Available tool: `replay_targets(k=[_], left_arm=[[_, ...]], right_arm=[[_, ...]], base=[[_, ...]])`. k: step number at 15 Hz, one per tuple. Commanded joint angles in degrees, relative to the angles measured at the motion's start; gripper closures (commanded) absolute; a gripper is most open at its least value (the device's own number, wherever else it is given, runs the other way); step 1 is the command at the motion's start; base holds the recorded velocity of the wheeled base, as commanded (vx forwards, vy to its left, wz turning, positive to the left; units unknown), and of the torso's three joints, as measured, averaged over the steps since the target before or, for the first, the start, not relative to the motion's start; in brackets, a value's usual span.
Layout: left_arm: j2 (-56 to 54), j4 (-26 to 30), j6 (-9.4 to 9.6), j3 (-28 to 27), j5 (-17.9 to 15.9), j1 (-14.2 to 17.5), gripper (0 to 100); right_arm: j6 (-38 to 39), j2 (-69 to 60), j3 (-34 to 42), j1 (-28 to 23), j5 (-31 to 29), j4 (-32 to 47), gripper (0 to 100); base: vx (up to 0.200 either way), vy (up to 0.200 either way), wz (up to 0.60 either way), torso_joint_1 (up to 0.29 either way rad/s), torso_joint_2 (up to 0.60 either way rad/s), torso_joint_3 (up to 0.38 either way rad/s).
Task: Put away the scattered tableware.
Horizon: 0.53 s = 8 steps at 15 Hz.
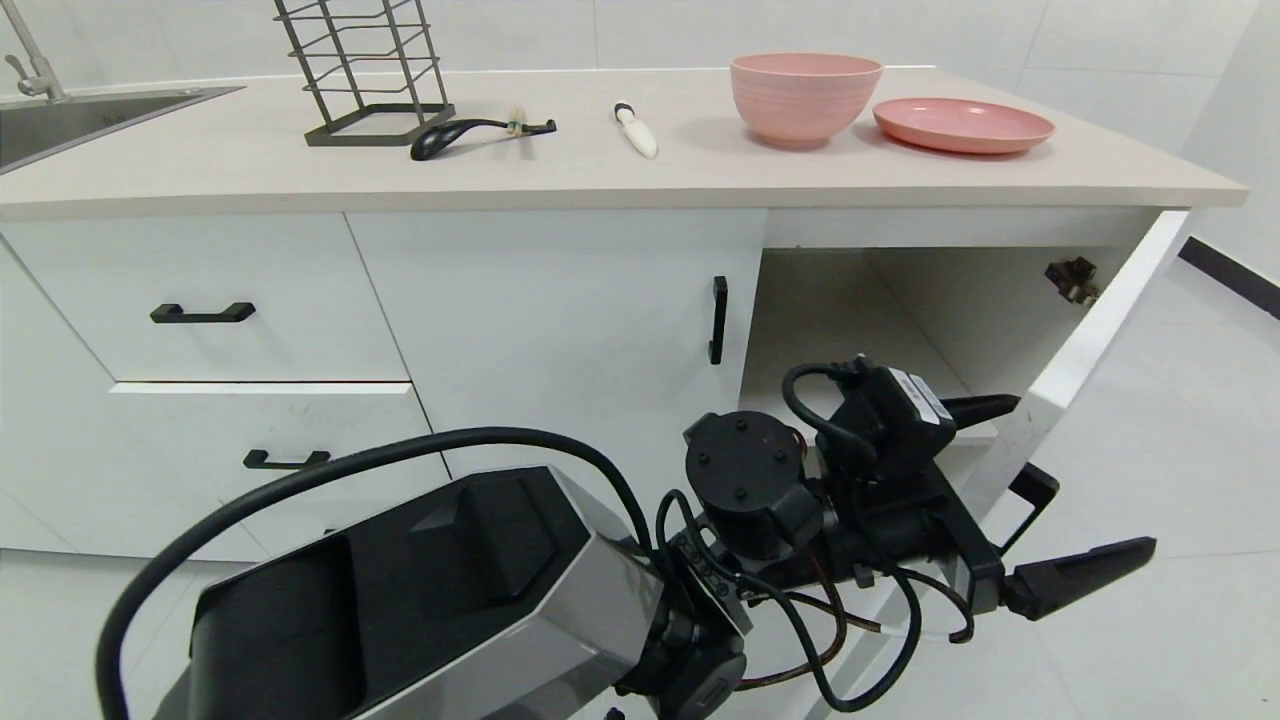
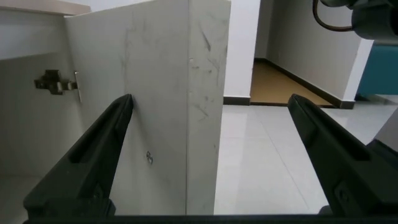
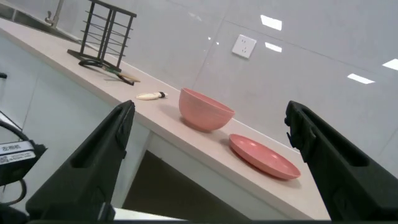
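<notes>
On the countertop [image 1: 560, 170] lie a pink bowl [image 1: 803, 95], a pink plate [image 1: 962, 124], a white-handled utensil [image 1: 636, 130] and a black spoon [image 1: 470, 135] with a small wooden piece across its handle. My left gripper [image 1: 1080, 475] is low in front of the cabinets, open, with its fingers on either side of the open cabinet door [image 1: 1085, 340]; the left wrist view shows the door's edge [image 2: 205, 112] between them. My right gripper [image 3: 210, 107] is open and holds nothing, around counter height, facing the bowl [image 3: 205, 111] and plate [image 3: 264, 157].
A dark wire rack [image 1: 365, 70] stands on the counter beside the spoon, and a sink [image 1: 90, 115] is at the far left. The cupboard behind the open door looks bare inside. Shut drawers and a door with black handles fill the left. White floor lies to the right.
</notes>
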Motion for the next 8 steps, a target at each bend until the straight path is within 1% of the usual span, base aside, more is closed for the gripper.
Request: replay_targets(k=[1,3,6,8], left_arm=[[0.4,0.0,-0.02,-0.6,0.7,-1.0,0],[1.1,0.1,-0.02,-2.0,0.7,-1.8,0],[1.9,0.4,-0.02,-2.8,0.8,-2.7,0],[2.6,0.5,-0.11,-3.8,0.7,-4.0,0]], right_arm=[[0.7,0.1,-1.0,-1.0,0.0,0.0,0],[0.9,-0.5,-1.3,-1.5,0.0,0.0,0],[1.0,-0.6,-1.6,-1.7,0.0,0.0,0],[1.1,-1.3,-1.9,-2.4,0.0,0.0,0]], base=[[0.000,0.000,0.00,0.000,0.00,0.000],[0.000,0.000,0.00,0.000,0.00,0.000],[0.000,0.000,0.00,0.000,0.00,0.000],[0.000,0.000,0.00,0.000,0.00,0.000]])
